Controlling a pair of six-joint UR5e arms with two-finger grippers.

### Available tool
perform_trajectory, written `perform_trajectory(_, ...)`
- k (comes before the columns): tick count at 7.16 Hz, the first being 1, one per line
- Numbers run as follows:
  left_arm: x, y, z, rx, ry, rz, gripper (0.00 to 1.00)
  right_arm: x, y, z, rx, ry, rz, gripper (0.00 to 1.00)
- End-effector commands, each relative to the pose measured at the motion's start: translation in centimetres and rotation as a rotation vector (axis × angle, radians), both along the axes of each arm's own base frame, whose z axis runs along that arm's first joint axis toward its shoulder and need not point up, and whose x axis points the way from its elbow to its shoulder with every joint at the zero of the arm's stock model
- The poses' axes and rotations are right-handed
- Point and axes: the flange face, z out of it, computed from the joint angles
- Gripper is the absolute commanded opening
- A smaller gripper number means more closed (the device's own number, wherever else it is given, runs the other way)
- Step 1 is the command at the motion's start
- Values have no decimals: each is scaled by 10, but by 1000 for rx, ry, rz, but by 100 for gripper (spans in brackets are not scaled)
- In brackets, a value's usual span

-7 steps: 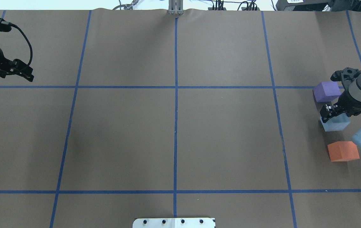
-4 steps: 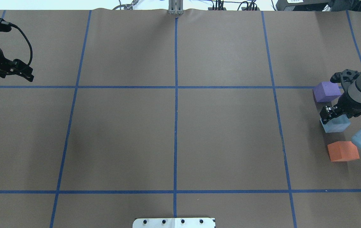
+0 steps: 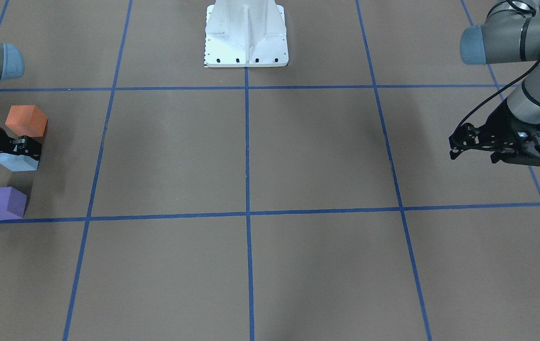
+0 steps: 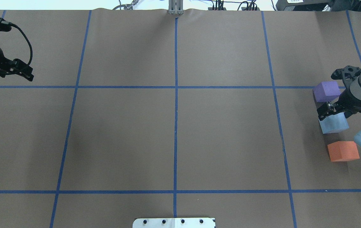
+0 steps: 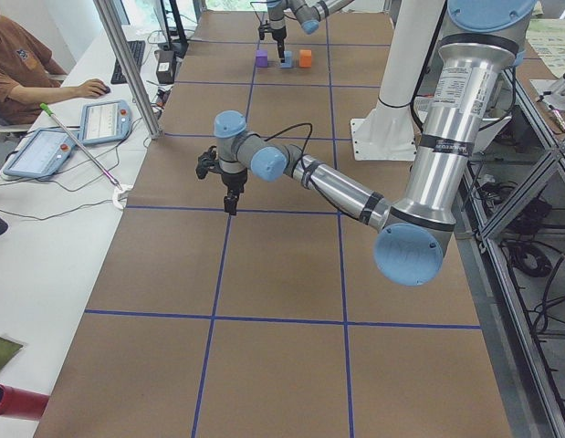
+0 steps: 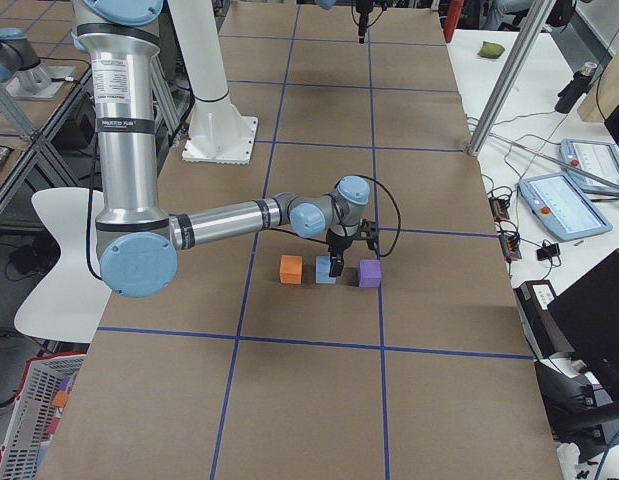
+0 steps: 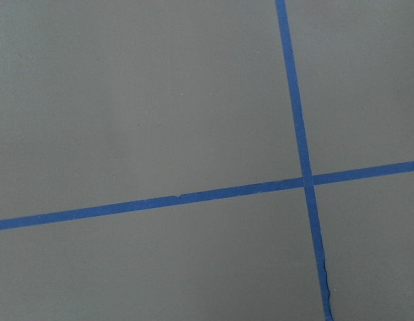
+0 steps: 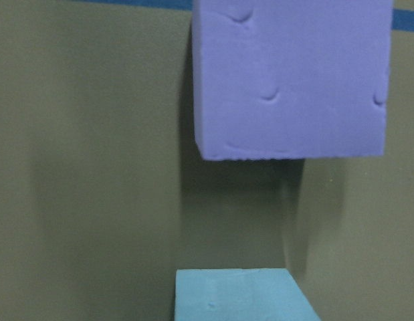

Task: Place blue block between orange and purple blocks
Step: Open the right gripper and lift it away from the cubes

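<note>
The light blue block (image 4: pixel 335 125) rests on the table between the purple block (image 4: pixel 326 90) and the orange block (image 4: pixel 343 151), all in a row at the right edge. In the front-facing view they are the blue block (image 3: pixel 19 163), the purple block (image 3: pixel 2 202) and the orange block (image 3: pixel 26 121). My right gripper (image 4: pixel 322 112) hovers just above the blue block's far-left edge, open and empty. The right wrist view shows the purple block (image 8: pixel 290 77) and the blue block (image 8: pixel 240 294) apart. My left gripper (image 4: pixel 28 75) is open and empty at the far left.
The brown table cover (image 4: pixel 174 133) carries a grid of blue tape lines (image 4: pixel 176 95). The white robot base plate (image 4: pixel 174 222) sits at the near middle edge. The left wrist view shows only bare cover with crossing tape lines (image 7: pixel 307 180).
My right gripper has drawn up and back from the blue block toward the purple one, uncovering more of the blue block's top. The blocks and the left arm stay put.
</note>
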Motion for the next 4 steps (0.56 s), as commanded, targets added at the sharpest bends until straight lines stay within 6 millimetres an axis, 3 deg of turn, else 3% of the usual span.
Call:
perform_trajectory(1,-12,-1,1,0,1,-14,100,75,5,-48,32,-58,111,100)
perform_trajectory(2,-27,3,15,18,-11,10,100,119,6,-63,49,-84,125,100)
perform_trajectory(3,-49,4,34,39,-31,29,100,177,11,-55,119,-78,97,100)
perform_trajectory(4,-87,2,51,64,-65,59,100,215,16,-36,154,-55,33,100)
